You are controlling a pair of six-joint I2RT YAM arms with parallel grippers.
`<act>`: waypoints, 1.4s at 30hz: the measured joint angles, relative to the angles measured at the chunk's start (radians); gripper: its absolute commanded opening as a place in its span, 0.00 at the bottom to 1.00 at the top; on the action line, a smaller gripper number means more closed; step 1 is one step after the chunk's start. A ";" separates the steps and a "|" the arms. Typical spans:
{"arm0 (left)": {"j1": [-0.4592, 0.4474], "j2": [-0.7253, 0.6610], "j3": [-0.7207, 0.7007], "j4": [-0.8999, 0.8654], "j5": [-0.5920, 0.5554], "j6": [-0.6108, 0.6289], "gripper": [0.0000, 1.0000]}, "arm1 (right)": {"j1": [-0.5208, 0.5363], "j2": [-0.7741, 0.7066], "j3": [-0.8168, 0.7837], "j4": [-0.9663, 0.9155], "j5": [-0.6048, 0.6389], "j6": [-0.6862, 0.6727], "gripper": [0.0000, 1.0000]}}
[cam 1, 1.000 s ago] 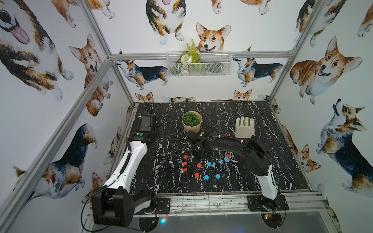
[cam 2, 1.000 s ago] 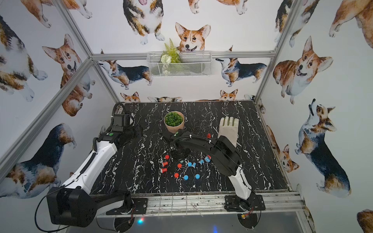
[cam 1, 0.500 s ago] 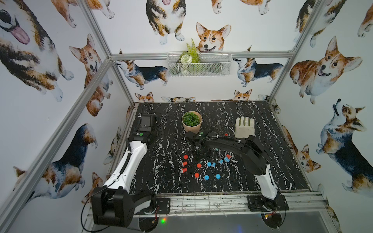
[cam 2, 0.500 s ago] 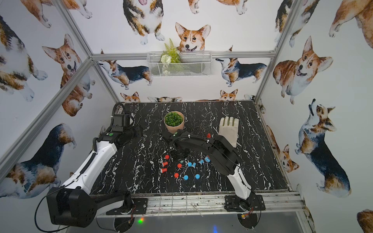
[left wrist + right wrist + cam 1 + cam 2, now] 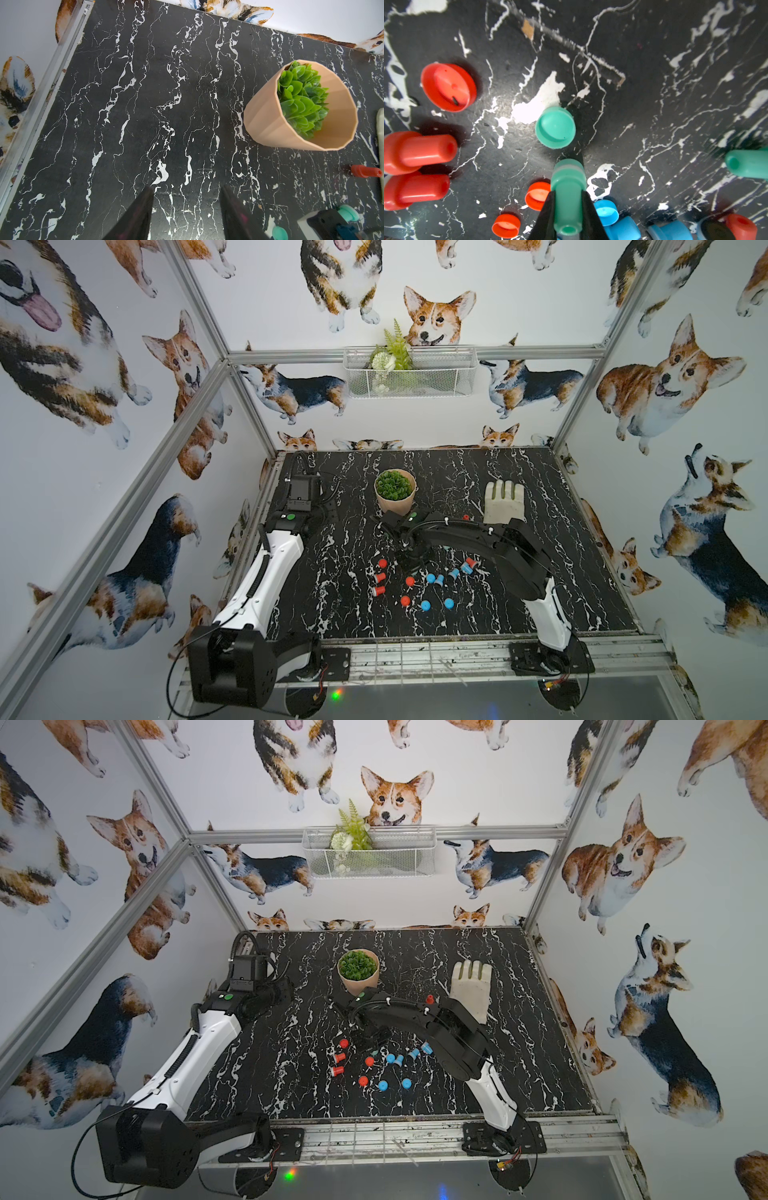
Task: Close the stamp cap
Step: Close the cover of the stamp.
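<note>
Our right gripper (image 5: 568, 194) clamps the teal plastic stamp (image 5: 568, 176) near the round teal cap (image 5: 555, 127) on the black marble surface (image 5: 654, 62); our left gripper (image 5: 187, 188), half spread, holds nothing.

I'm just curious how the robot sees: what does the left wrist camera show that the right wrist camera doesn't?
Only the left wrist view: a potted plant and the open, empty left fingers. Only the right wrist view: the right fingers shut on a green stamp, beside two red stamps lying together. Both: the black marble table, perhaps also a loose green cap, though I cannot be sure.
</note>
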 measured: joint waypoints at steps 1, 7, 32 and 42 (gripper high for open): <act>0.000 0.000 0.000 0.000 0.000 0.000 0.55 | 0.000 -0.002 -0.003 0.000 0.000 0.000 0.11; 0.000 0.000 0.000 0.000 0.000 0.000 0.55 | 0.000 -0.007 -0.017 -0.002 0.002 0.000 0.11; 0.001 0.001 0.000 0.000 0.000 0.000 0.55 | -0.023 0.026 -0.046 0.011 -0.064 0.014 0.00; 0.001 0.001 0.000 0.000 0.000 0.000 0.55 | -0.037 0.029 -0.055 0.016 -0.096 0.023 0.00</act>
